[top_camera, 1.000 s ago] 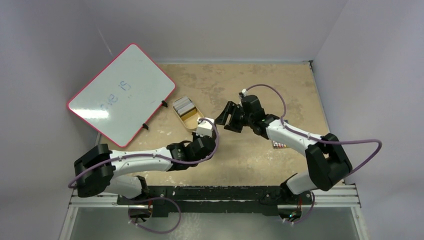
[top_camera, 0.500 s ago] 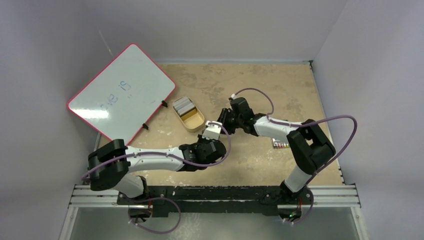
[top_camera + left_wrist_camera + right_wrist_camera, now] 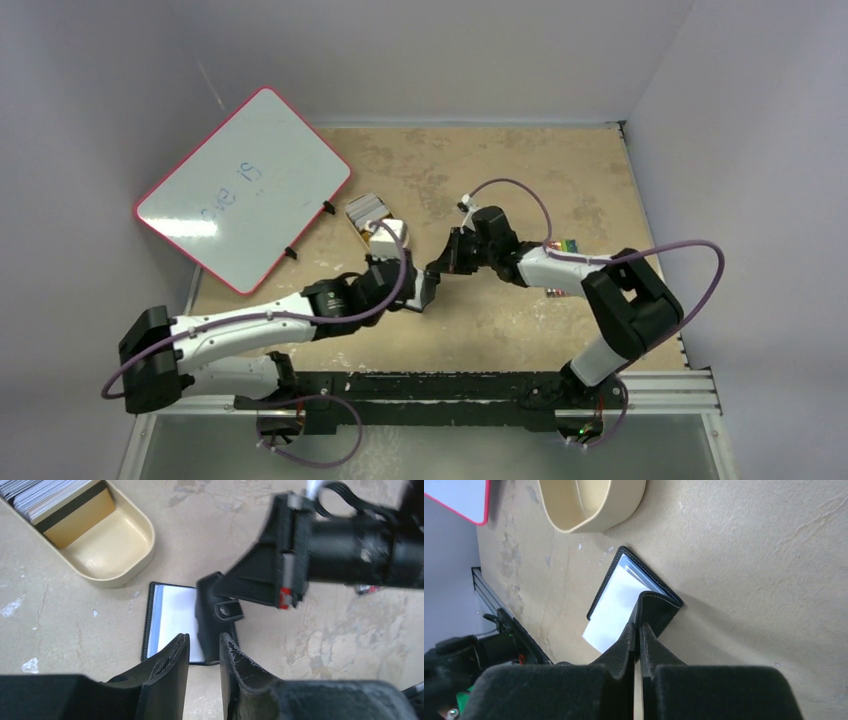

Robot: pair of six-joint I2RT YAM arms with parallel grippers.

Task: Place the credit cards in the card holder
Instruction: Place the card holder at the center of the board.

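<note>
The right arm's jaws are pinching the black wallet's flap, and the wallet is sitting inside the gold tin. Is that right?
Not quite. The wallet lies on the table beside the gold tin, not inside it, as the left wrist view shows. The right gripper does pinch its flap with shut jaws.

The card holder point(image 3: 207, 625) is seen as matt black, leather-like material with stitched edges, its inner window (pale blue-white) smooth and glossy. The tin point(image 3: 148, 540) is finished in smooth cream-gold satin. The table point(image 3: 65, 625) is shown as rough, mottled beige board. The fingers point(image 3: 165, 667) of the left gripper point(image 3: 204, 637) are moulded in grainy matt black plastic.
</note>
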